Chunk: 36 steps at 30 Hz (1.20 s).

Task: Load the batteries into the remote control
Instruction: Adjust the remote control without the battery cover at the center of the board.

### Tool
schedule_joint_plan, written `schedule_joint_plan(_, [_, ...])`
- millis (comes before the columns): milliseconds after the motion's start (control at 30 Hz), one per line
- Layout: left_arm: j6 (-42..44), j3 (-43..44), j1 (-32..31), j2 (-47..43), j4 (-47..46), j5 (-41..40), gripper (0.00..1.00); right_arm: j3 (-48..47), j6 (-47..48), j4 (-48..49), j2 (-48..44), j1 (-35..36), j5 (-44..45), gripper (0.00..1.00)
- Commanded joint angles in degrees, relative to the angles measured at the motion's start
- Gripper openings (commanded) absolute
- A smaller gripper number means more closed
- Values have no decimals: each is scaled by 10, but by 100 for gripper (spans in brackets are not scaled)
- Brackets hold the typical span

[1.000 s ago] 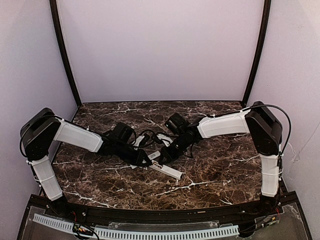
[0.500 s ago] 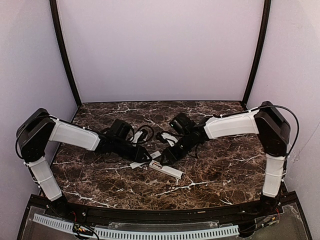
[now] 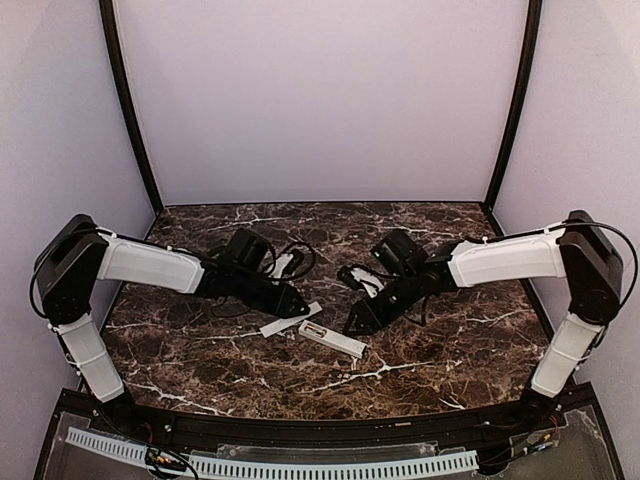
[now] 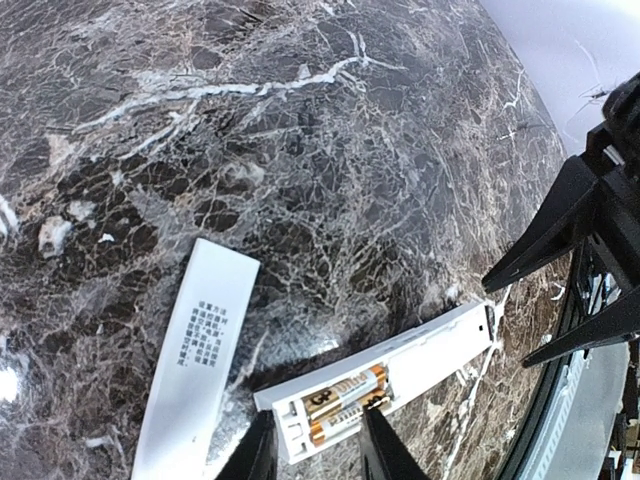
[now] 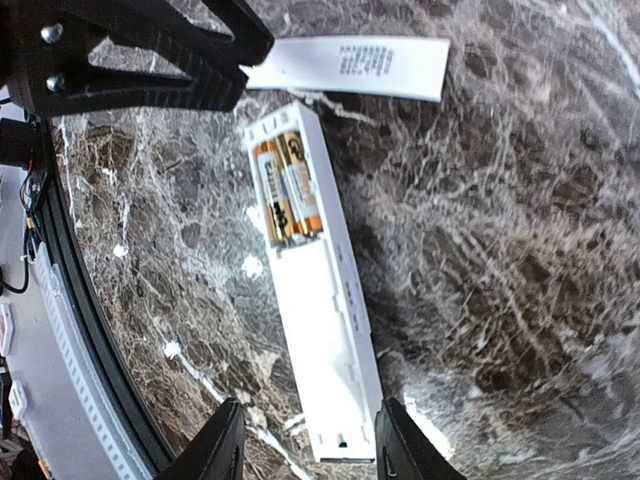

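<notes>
Remote control (image 3: 332, 340) lies mid-frame in the top view, long axis upper-left to lower-right. Left fingers (image 4: 262, 455) and right fingers (image 5: 222, 445) flank it, part-open, empty.

Soft, even light comes from overhead, and the dark marble table (image 3: 450, 360) carries bright, sharp glints. The remote control (image 4: 430, 350) casts a faint shadow. Both wrist views bow at their edges.

The table (image 3: 450, 350) looked like polished dark marble, glossy and veined with white. The remote control (image 5: 330, 340) was smooth matt white plastic. Its batteries (image 5: 288, 190) had shiny gold-and-black metallic jackets. The flat cover strip (image 4: 195, 380) was smooth white plastic, printed.
</notes>
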<state>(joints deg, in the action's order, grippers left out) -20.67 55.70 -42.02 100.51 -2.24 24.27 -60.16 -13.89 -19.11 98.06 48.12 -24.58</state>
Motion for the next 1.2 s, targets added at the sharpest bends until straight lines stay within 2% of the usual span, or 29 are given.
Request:
schedule_joint_plan(0, [20,14,-10,18,43,-10,25,34,-29,20,-21,17,-6,44])
schedule_joint_plan(133, [37,22,-24,28,68,-36,33,45,-43,5,-16,27,15,51])
schedule_joint_plan(167, [44,24,-30,30,79,-43,34,47,-45,0,-14,30,22,54])
schedule_joint_plan(233, [50,28,-37,35,90,-56,35,48,-48,-7,-10,36,30,55])
schedule_joint_plan(433, [50,28,-46,45,96,-62,30,57,-58,-13,5,48,61,53])
schedule_joint_plan(567, [48,25,-46,38,102,-68,29,68,-64,-15,-11,48,67,57])
schedule_joint_plan(667, [34,21,-45,28,91,-66,35,69,-63,-19,-20,54,74,70])
schedule_joint_plan(733, [29,22,-42,21,84,-63,40,62,-59,-29,-15,64,90,74])
schedule_joint_plan(967, [-11,-20,11,-37,27,-31,59,51,-51,-66,13,76,167,74])
schedule_joint_plan(1167, [-9,-45,24,-76,11,-59,62,41,-44,-76,25,66,235,75])
